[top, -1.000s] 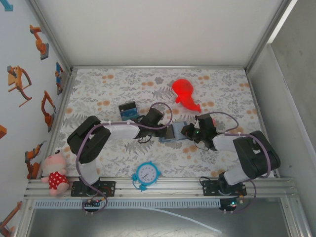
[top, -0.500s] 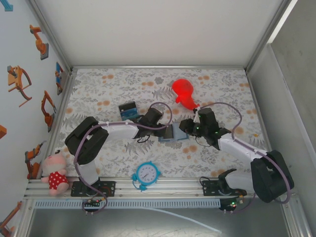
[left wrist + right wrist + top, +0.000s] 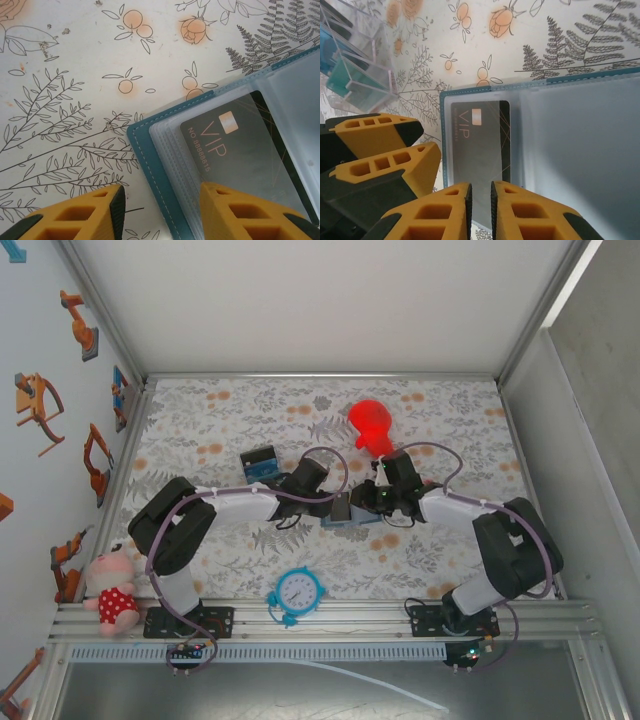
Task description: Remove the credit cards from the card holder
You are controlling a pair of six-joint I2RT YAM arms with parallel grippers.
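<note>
The card holder (image 3: 356,519) lies open on the floral table top, teal-edged (image 3: 150,152), with clear plastic sleeves (image 3: 580,150). A dark grey credit card marked VIP (image 3: 240,145) (image 3: 477,145) sits inside one sleeve. My left gripper (image 3: 162,212) (image 3: 337,507) is open and straddles the holder's short edge: one finger rests on the sleeves, the other stands over the bare table. My right gripper (image 3: 480,210) (image 3: 374,498) hovers over the card's end, jaws only a narrow slit apart with nothing visibly between them. The left gripper's fingers (image 3: 385,150) stand just beside it.
A clear box with a teal item (image 3: 355,70) (image 3: 260,462) stands behind the left arm. A red toy (image 3: 375,430) lies just beyond the right gripper. A blue clock (image 3: 297,592) sits near the front edge and a pink plush (image 3: 110,590) at the front left corner.
My right arm has swung left, carrying its gripper from beside the holder's right end to over the card. The left gripper has stayed at the holder's left edge.
</note>
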